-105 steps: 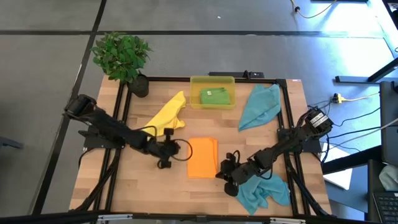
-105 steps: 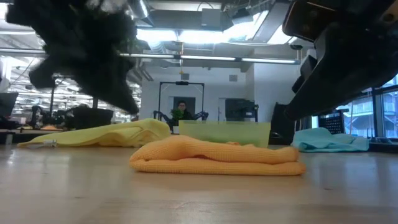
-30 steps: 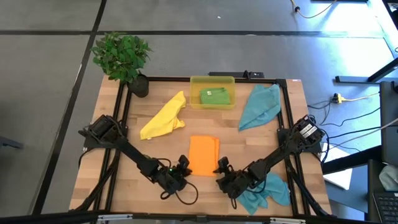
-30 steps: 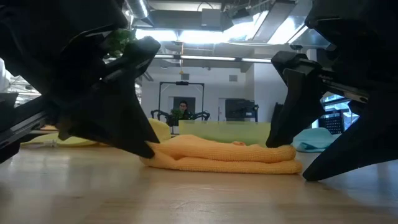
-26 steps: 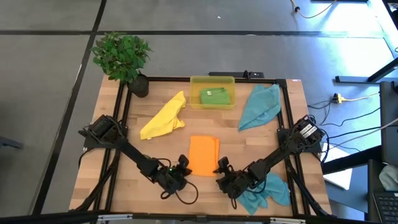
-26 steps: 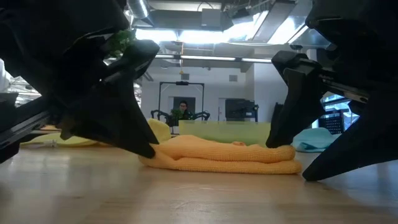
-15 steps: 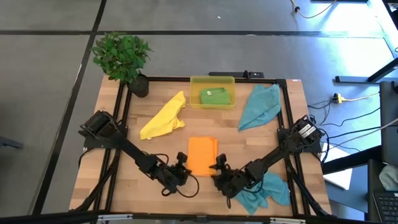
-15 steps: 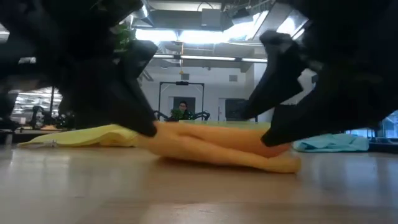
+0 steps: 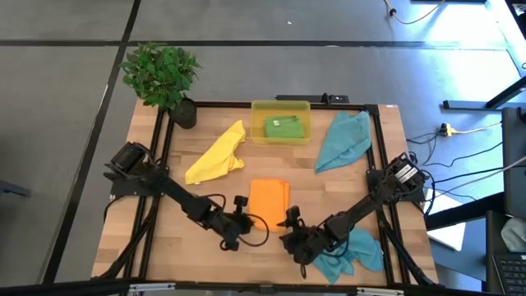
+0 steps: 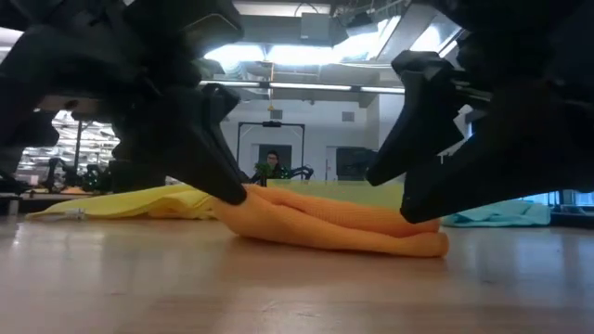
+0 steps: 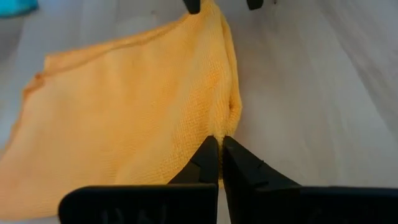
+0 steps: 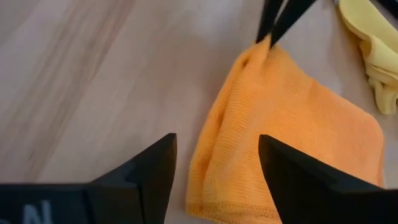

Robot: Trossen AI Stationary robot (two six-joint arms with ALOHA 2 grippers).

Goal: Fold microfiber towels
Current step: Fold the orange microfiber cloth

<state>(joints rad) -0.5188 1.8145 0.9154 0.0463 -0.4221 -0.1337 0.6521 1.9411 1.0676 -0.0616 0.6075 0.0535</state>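
Note:
The folded orange towel (image 9: 269, 200) lies mid-table. My left gripper (image 9: 244, 215) is shut on its near left corner. My right gripper (image 12: 217, 142) is open at the near right corner (image 12: 214, 180), one finger on either side; I cannot tell whether it touches. A yellow towel (image 9: 218, 154) lies crumpled at the far left. A green towel (image 9: 283, 126) sits folded in the yellow bin (image 9: 281, 108). One teal towel (image 9: 343, 140) lies at the far right, another (image 9: 355, 253) at the near right under my right arm. My left gripper pinches the orange towel's near left corner (image 11: 219, 126) between its two shut fingers, several layers bunched there. The fingers slant down from the table's near left side. That corner (image 10: 249, 197) is raised off the table, while the right end (image 10: 418, 243) rests on the wood.
A potted plant (image 9: 162, 74) stands at the far left corner. Bare wood (image 9: 177, 238) shows on the near left of the table. A black frame (image 9: 378, 148) runs around the table.
My left gripper has come down, shut on the orange towel's near left corner. That corner has come up off the table, so the towel now slopes down toward its right end, which stays on the wood.

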